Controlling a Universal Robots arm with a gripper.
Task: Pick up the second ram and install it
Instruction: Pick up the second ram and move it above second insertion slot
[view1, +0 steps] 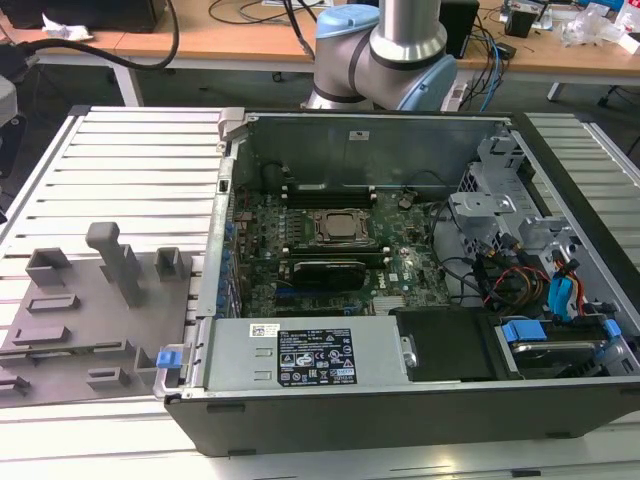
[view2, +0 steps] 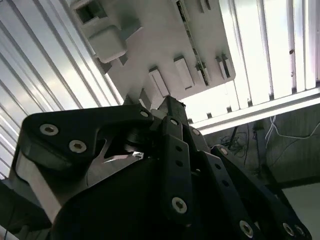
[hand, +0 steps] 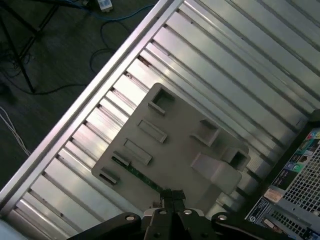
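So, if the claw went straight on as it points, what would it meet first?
Probably the second ram, the green stick lying in the grey fixture. In the first wrist view the claw points at its near end, though depth is unclear.

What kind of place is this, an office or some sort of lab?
Probably a robotics lab or test workshop: a robot arm stands behind an open computer case on a slotted aluminium table, with cable-strewn wooden benches beyond.
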